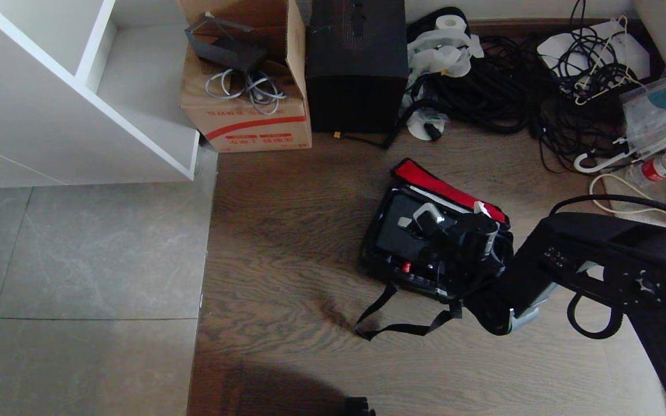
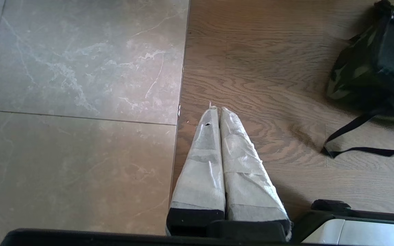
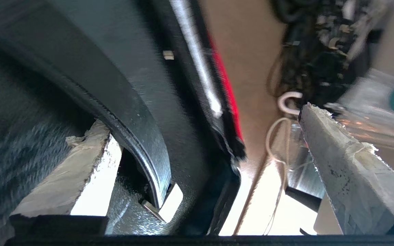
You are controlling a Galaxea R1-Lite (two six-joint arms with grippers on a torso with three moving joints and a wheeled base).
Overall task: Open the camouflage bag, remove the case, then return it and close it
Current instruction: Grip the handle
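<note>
The right gripper (image 1: 425,218) hangs spread wide directly over the case (image 1: 402,234), which lies inside the open camouflage bag (image 1: 388,271) on the floor, one finger (image 3: 80,164) beside the handle (image 3: 128,116). Removal looks to be in hand; next, closing around that handle

A camouflage bag (image 1: 388,276) in green, black and tan with red lid lining holds a black case (image 1: 400,231), on brown wood-grain floor (image 1: 287,231) beside grey marbled tiles (image 1: 78,260).

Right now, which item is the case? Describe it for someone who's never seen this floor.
On the wooden floor, right of the grey tiles, lies the open camouflage bag with its red-lined lid folded back. The case is the flat black slab inside it, unlike the taller black upright box by the wall.
</note>
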